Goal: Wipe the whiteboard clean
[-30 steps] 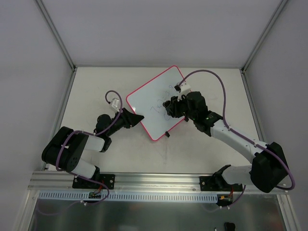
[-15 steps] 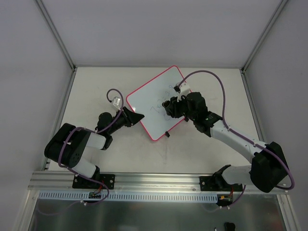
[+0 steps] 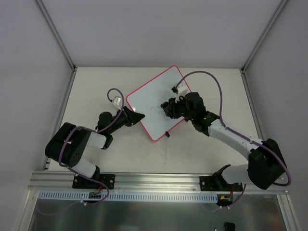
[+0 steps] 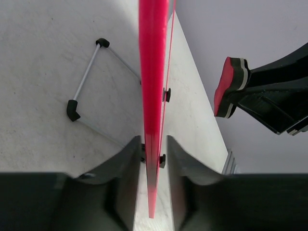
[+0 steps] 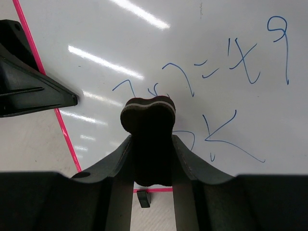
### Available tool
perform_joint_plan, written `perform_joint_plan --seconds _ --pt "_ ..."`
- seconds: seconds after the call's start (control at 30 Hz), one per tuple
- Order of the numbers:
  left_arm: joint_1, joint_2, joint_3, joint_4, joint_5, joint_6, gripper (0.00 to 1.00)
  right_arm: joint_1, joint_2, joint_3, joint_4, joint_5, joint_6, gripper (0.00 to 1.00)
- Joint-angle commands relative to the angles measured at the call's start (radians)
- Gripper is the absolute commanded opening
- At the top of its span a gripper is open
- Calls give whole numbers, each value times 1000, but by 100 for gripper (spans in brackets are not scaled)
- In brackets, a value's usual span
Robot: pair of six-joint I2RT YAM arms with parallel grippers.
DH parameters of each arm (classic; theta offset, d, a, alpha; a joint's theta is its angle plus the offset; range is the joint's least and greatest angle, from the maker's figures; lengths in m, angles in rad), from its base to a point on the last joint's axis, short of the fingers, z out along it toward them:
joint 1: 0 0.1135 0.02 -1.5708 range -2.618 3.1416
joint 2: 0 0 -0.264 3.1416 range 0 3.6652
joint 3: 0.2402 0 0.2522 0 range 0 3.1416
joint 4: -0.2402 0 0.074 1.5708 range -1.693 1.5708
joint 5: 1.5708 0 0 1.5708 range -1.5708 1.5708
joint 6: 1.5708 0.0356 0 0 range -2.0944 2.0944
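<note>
The whiteboard (image 3: 149,98), white with a pink-red rim, lies tilted on the table with blue handwriting (image 5: 236,60) on it. My left gripper (image 3: 138,117) is closing on its left edge; in the left wrist view the rim (image 4: 153,72) runs edge-on between the fingers of the left gripper (image 4: 153,156). My right gripper (image 3: 168,107) is shut on the black eraser (image 5: 147,115) and holds it off the board's middle, over the writing. The eraser also shows in the left wrist view (image 4: 230,86). A black clip (image 5: 143,198) sits on the board's near edge.
A wire stand leg (image 4: 84,82) with black tips lies under the board on the table. The table's raised edges and grey walls close in the left, right and far sides. A purple cable (image 3: 219,91) loops above the right arm.
My right gripper has moved the eraser a little left, off the board's surface. The left gripper has stayed at the board's edge.
</note>
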State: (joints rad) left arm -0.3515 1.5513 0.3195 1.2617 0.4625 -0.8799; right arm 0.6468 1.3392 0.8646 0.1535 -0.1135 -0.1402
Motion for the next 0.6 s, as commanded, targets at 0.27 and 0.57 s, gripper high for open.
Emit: perform_joint_plan --seconds 0.27,0.57 --pt "5 -2 20 420 4 15 9 17 54 13 81 -72 -35 0" --pt "5 30 29 420 18 24 0 86 104 22 141 -95 -91 0"
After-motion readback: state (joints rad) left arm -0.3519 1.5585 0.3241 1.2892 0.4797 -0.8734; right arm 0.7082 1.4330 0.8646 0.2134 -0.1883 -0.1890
